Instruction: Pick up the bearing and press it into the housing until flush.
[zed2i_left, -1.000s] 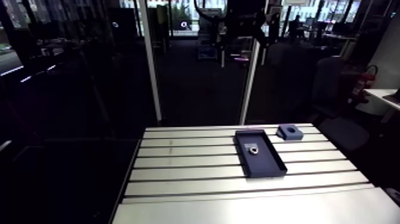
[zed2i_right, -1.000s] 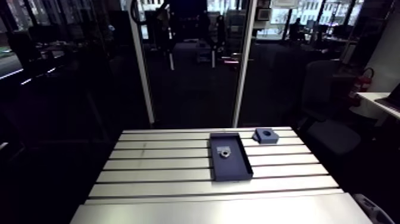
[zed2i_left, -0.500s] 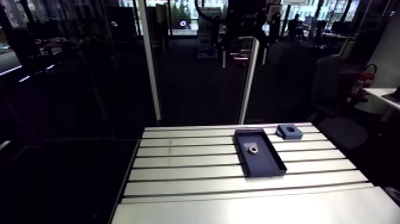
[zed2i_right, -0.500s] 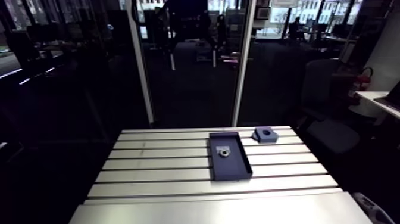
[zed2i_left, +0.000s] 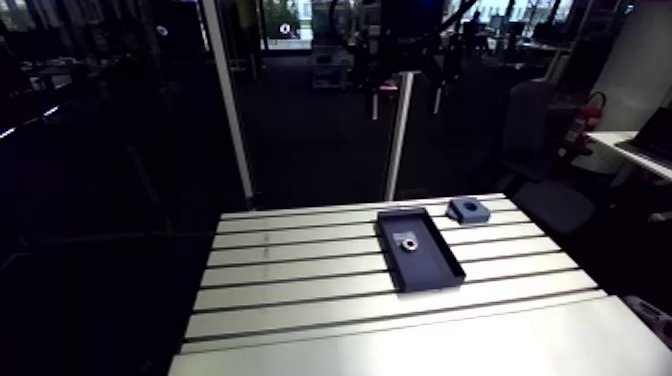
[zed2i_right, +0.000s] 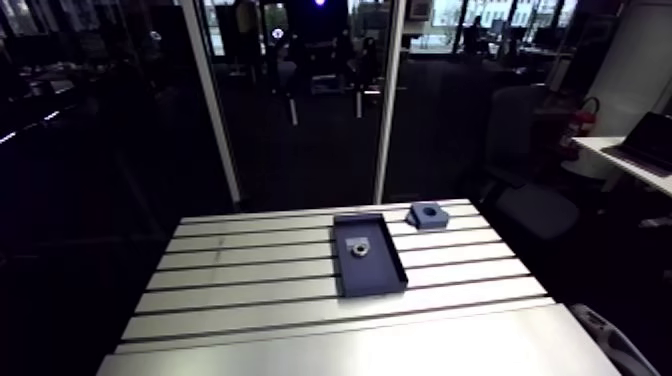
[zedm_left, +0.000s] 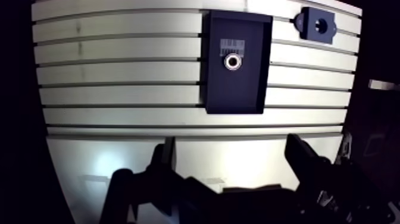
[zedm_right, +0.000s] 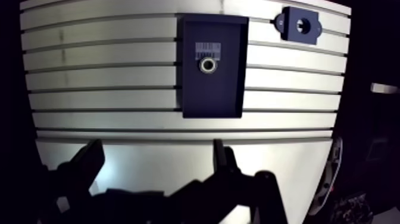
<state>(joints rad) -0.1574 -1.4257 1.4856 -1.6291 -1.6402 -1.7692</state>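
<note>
The gripper (zedm_left: 231, 143) is mostly matte black. Its two fingers (zedm_left: 303, 161) are flat, angular bars with squared tips. Each is carried on a jointed linkage of thicker black links, with rounded knuckles toward the base. Faint highlights run along the finger edges. Beside one finger's base sit greyish fittings, too dim to make out. In the arm view the gripper reads as a dark silhouette with pale grey fingers.

Pale silver aluminium worktop (zedm_left: 119, 71), striped with dark parallel slots. Dark navy rectangular tray (zedm_left: 237, 92), carrying a white barcode label (zedm_left: 231, 44) — fine black bars. Shiny silver ring bearing (zedm_left: 231, 62), black at its centre. Small blue-grey housing block (zedm_left: 309, 27) with a dark round bore.
</note>
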